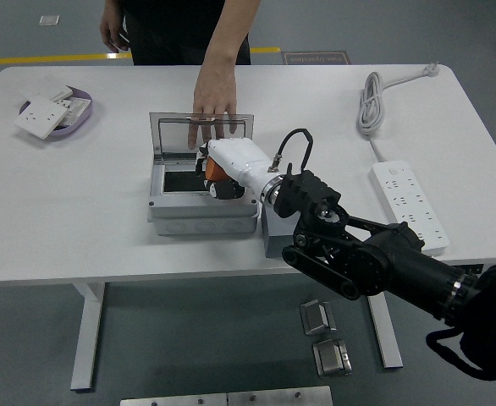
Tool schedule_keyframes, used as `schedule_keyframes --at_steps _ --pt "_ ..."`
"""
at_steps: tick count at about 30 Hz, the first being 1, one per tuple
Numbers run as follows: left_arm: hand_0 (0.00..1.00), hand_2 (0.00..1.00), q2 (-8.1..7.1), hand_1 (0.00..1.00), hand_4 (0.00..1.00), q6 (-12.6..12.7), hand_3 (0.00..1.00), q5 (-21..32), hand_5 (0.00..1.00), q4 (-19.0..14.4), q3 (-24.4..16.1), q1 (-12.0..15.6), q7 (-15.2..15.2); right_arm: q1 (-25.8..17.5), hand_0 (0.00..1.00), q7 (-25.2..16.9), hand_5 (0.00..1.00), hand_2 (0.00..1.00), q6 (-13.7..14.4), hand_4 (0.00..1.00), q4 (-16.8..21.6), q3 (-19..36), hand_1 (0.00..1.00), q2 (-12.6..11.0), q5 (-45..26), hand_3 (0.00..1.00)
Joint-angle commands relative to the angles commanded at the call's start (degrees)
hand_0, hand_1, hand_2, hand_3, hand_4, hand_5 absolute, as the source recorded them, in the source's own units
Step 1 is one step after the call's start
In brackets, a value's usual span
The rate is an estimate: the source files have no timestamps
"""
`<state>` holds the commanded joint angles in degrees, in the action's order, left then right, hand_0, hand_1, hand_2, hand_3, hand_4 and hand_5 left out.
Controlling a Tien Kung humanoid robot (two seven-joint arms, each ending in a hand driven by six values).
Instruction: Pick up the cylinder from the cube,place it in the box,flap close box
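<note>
The grey box (pixel 201 216) stands open at the table's middle, its clear lid (pixel 199 134) tipped up at the back. My right hand (pixel 221 173) reaches over the box's right part and is shut on the orange cylinder (pixel 215 171), held just above the box's dark inside (pixel 180 180). The dark grey cube (pixel 272 239) stands to the right of the box, mostly hidden by my right arm. A person's hand (pixel 213 95) is behind the lid, seen through it. My left arm is out of view.
A purple tray (pixel 80 118) with white socket plates sits at the far left. A white power strip (pixel 409 205) lies at the right, its coiled cable (pixel 372 99) behind it. The person stands at the table's far side.
</note>
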<state>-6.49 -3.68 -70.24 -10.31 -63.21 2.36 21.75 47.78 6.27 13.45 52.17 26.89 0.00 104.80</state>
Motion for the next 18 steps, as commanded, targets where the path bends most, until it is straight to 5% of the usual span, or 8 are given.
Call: schedule_keyframes --at_steps 8,9,14,15,18 --pt "0.601 0.549 -0.28 0.641 0.657 -0.1 0.557 -0.7 0.274 0.0 -0.6 -0.2 0.2 1.5 0.238 -0.6 0.002 0.445 -1.5 0.075 -1.3 -1.7 0.424 0.0 -1.6 0.446" --pt "0.601 0.55 -0.3 0.641 0.657 -0.1 0.557 -0.8 0.275 0.0 -0.7 -0.2 0.3 1.6 0.423 -0.6 0.002 0.528 -1.6 0.207 -1.4 -1.8 0.524 0.0 -1.7 0.561" --pt "0.601 0.55 -0.46 0.641 0.657 -0.1 0.557 -1.4 0.275 0.0 -1.1 -0.2 0.5 2.5 0.423 -0.9 0.002 0.528 -2.3 0.207 -2.7 -2.0 0.524 0.0 -1.8 0.561" --pt "0.6 0.549 -0.49 0.641 0.657 -0.2 0.557 -1.4 0.277 0.0 -1.1 -0.3 0.5 2.6 0.699 -0.9 0.219 0.657 -2.4 0.395 -2.9 -2.0 0.676 0.0 -1.8 0.676" --pt "0.6 0.549 -0.56 0.641 0.657 -0.2 0.557 -1.6 0.277 0.0 -1.2 -0.4 0.5 3.2 0.699 -1.0 0.219 0.657 -2.7 0.395 -3.7 -2.1 0.676 0.0 -1.7 0.676"
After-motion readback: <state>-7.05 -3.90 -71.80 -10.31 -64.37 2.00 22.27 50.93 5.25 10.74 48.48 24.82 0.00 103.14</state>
